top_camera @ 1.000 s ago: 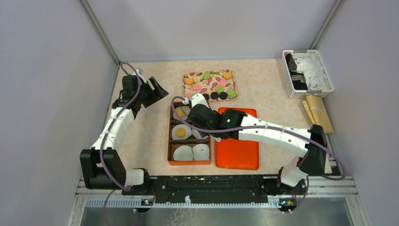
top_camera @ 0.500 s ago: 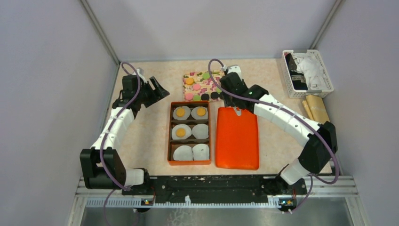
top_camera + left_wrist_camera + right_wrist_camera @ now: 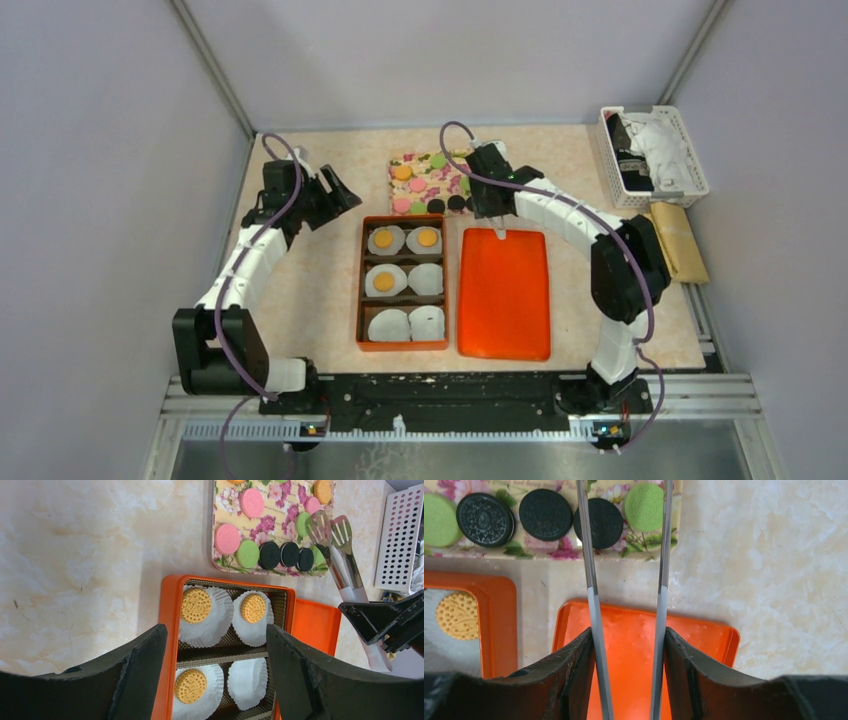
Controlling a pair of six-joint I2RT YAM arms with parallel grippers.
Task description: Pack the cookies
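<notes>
The cookies (image 3: 437, 184) lie on a floral board (image 3: 424, 172) at the back middle, in orange, pink, green and black. Three orange cookies (image 3: 196, 605) sit in white paper cups in the orange box (image 3: 360, 290). My right gripper (image 3: 487, 195) is shut on metal tongs (image 3: 590, 580). Their arms reach over the board's right end and straddle a green cookie (image 3: 599, 522). In the left wrist view the tong tips (image 3: 331, 530) hang over a green cookie. My left gripper (image 3: 335, 195) is open and empty, above the table left of the board.
The orange lid (image 3: 503, 300) lies right of the box. A white basket (image 3: 652, 155) with cloth stands at the back right, with a brown packet (image 3: 680, 240) in front of it. Three paper cups in the box hold nothing.
My right arm has swung with the tongs from over the box back to the floral board's right end. The left arm has barely moved.
</notes>
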